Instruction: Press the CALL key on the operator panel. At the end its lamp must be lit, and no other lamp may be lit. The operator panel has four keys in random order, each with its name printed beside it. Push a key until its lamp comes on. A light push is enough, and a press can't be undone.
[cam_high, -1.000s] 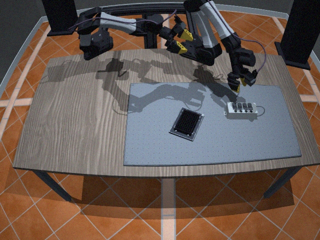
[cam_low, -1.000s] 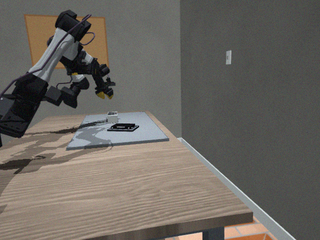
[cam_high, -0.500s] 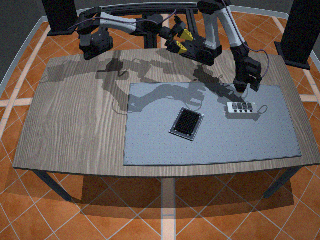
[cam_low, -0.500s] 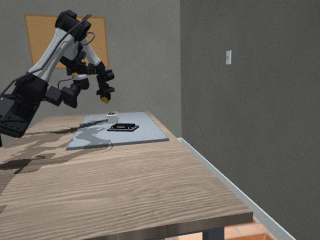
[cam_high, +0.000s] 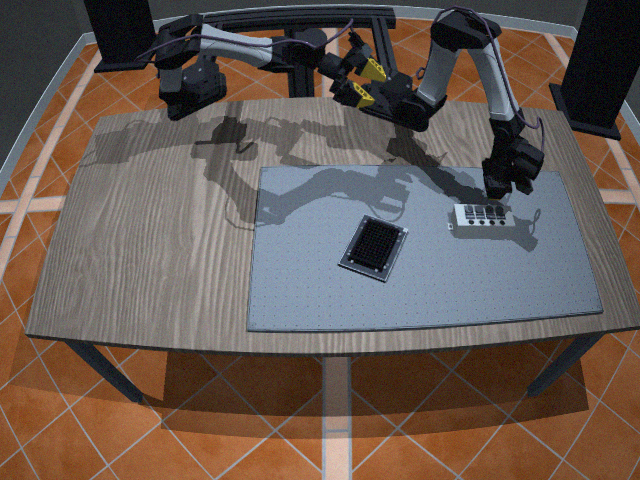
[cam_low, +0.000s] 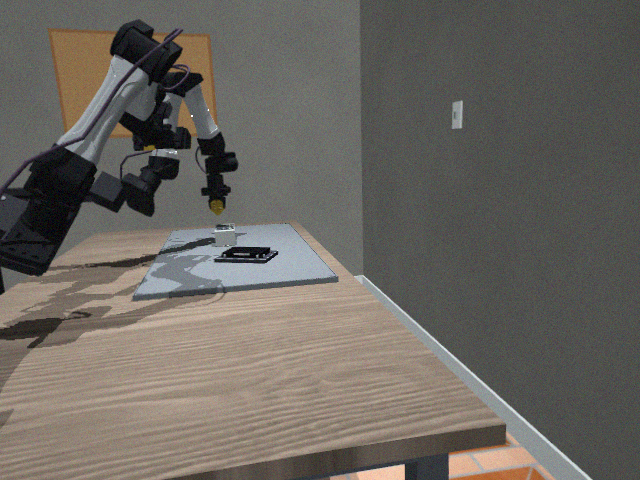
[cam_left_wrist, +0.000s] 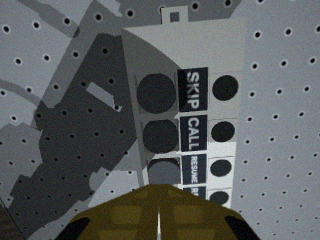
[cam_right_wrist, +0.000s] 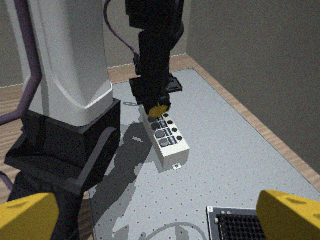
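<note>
- The white box-shaped operator panel (cam_high: 459, 214) (cam_low: 225, 237) (cam_left_wrist: 215, 45) (cam_right_wrist: 176, 153) sits on the pale blue-grey perforated mat (cam_high: 423, 299) (cam_low: 294, 271) (cam_left_wrist: 287, 125) (cam_right_wrist: 250, 150); the black gridded rectangular plate (cam_high: 373, 245) (cam_low: 246, 253) (cam_right_wrist: 240, 227) lies apart from it.
- The left gripper (cam_high: 494, 197) (cam_low: 216, 207) (cam_left_wrist: 158, 193) (cam_right_wrist: 155, 115) has its yellow fingertips pressed together with nothing between them, pointing down above the panel and apart from it.
- The right gripper (cam_high: 368, 85) (cam_low: 149, 148) (cam_right_wrist: 157, 200) is spread wide and holds nothing, well away from the panel.
- The wide, round, dark CALL key (cam_left_wrist: 160, 136) lies between the SKIP key (cam_left_wrist: 156, 93) and the RESUME key (cam_left_wrist: 164, 171). A fourth key is hidden by the fingertips; its label shows only an initial R.
- The small, round, black CALL lamp (cam_left_wrist: 223, 131) looks unlit, so the press seems still to be done.
- The main risk is a wrong neighbour: in the wrist view the tips overlap RESUME's edge, and a descent aimed off centre could light it, with no undoing.
- Overshooting sideways could catch SKIP instead.
- The closed tips look broad against the closely set keys, so a tilted or deep push might touch two at once.
- Shadow across CALL could make its centre harder to judge.

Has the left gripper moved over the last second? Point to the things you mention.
Yes. In the exterior view, the left gripper (cam_high: 494, 197) (cam_low: 217, 208) (cam_left_wrist: 158, 193) (cam_right_wrist: 155, 115) has come down, closer to the top of the panel (cam_high: 459, 212) (cam_low: 225, 237) (cam_left_wrist: 215, 42) (cam_right_wrist: 176, 154), which stayed put.
</note>
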